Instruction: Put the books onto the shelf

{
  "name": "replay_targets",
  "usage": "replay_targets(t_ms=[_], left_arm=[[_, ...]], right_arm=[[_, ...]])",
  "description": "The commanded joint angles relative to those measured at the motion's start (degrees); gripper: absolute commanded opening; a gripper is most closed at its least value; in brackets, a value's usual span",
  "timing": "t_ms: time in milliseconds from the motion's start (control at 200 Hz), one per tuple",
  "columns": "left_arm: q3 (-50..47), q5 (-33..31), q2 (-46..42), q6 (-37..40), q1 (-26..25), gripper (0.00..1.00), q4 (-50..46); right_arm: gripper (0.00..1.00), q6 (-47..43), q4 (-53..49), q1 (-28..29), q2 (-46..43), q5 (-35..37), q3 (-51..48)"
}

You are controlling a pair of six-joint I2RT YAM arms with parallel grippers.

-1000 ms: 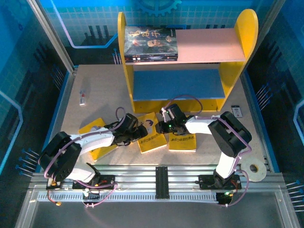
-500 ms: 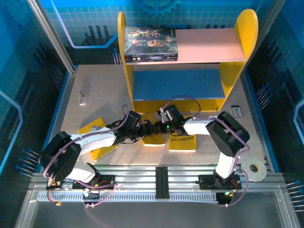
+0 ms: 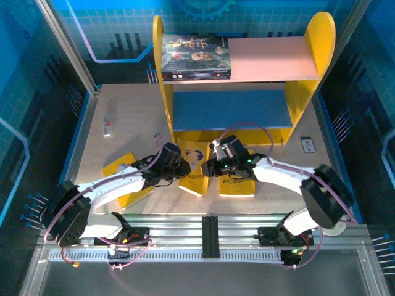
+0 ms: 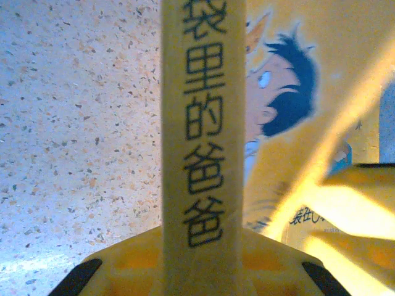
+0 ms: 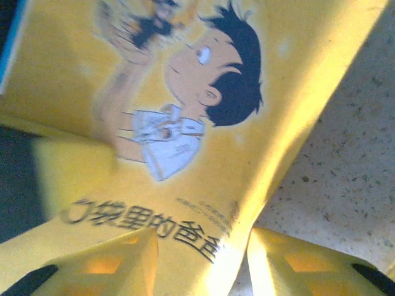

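A yellow book [image 3: 193, 159] is tilting up just in front of the shelf [image 3: 324, 43]. The left gripper [image 3: 181, 171] is clamping its spine, while the right gripper [image 3: 208, 166] is straddling its cover edge, jaws partly apart. Dark books [image 3: 196, 57] are lying on the shelf's upper board.

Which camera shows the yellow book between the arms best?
Top external: it shows most of the yellow book, tipped up on edge. Left wrist shows its spine close up; right wrist, part of its cartoon cover.
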Motion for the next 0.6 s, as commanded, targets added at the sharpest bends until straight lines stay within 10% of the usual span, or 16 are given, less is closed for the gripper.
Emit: replay_targets(t_ms=[0, 595], left_arm=[[3.2, -4.0, -4.9, -0.5, -3.0, 0.00, 0.4], [17.7, -21.2, -5.9, 1.7, -12.1, 0.00, 8.9]], right_arm=[[0.47, 1.4, -4.0, -0.6, -7.9, -1.0, -1.1], [0.88, 23.3, -2.8, -8.0, -39.8, -7.3, -16.9]])
